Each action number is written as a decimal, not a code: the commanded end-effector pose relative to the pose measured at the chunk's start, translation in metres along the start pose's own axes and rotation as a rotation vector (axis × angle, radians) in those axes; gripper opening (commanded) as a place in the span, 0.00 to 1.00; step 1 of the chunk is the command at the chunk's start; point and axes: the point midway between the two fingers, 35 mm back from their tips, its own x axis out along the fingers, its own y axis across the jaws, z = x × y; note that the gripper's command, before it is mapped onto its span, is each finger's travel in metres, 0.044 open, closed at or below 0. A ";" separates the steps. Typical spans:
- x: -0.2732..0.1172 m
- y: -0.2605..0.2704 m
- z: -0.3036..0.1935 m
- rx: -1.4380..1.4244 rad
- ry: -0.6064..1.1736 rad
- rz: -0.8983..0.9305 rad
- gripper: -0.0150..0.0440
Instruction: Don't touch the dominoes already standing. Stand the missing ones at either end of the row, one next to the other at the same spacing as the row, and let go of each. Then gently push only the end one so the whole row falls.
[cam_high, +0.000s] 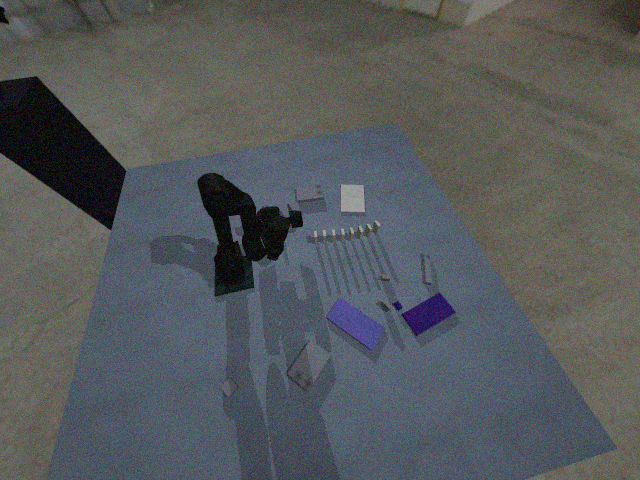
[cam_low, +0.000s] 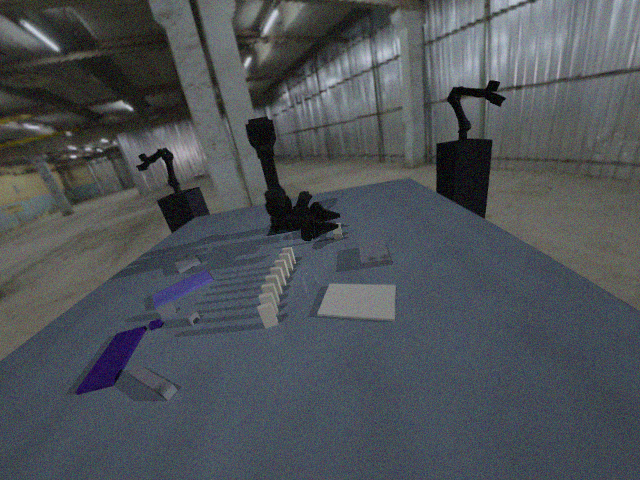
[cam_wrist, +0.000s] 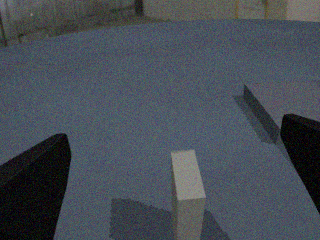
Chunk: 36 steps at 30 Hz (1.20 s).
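A row of several thin cream dominoes stands upright, evenly spaced. Another cream domino is upright, apart from the row beyond its far end in the exterior view. My gripper is open wide. Its fingers stand on either side of this single domino, with gaps on both sides in the wrist view. The domino's foot is cut off in the wrist view, so its contact with the table is hidden there. In the top view the arm mostly hides the area.
A grey block lies near the gripper, with a white slab beside it. Across the row lie a violet block, a dark purple slab, a grey bar and small pieces.
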 end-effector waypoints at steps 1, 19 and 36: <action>-0.001 -0.004 0.017 -0.021 -0.007 -0.001 1.00; 0.046 -0.053 0.029 0.729 0.341 -0.195 1.00; 0.039 -0.024 0.064 1.290 0.934 -0.857 1.00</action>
